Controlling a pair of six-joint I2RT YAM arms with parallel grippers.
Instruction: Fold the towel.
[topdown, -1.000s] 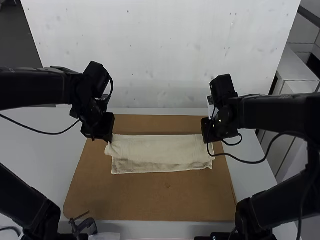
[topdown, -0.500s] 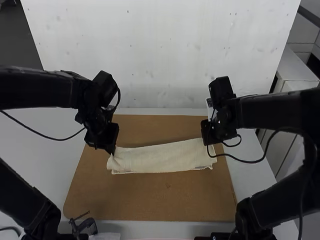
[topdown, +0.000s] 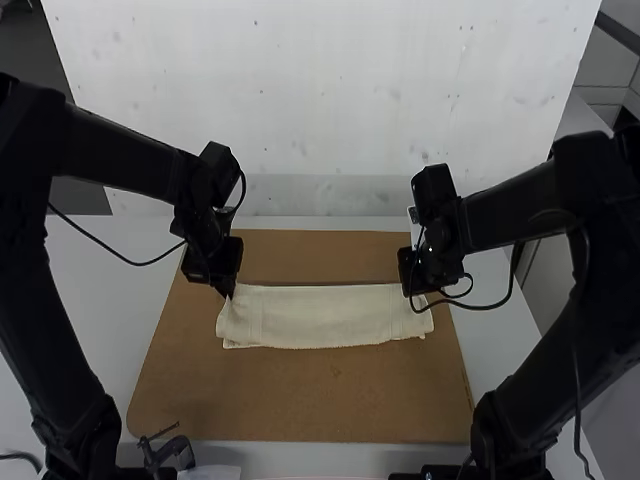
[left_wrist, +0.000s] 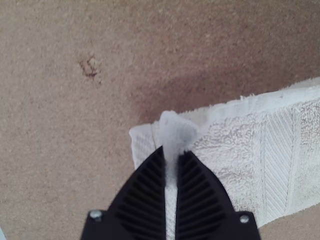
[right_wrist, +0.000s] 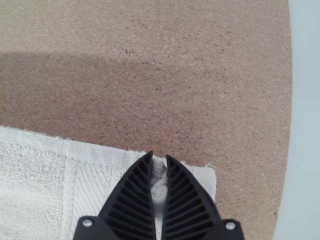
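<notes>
Behind right claw (topdown: 413, 290), towel (topdown: 320, 318), far corner hidden

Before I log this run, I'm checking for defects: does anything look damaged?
Yes: the flat brown board has a small, ragged reddish-brown mark near the left end of the cream terry towel, darker than the surface around it.

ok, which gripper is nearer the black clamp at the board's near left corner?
Left. The left gripper is at the left end of the towel, beyond the clamp and slightly right of it; the right gripper is at the towel's right end, farther right.
</notes>
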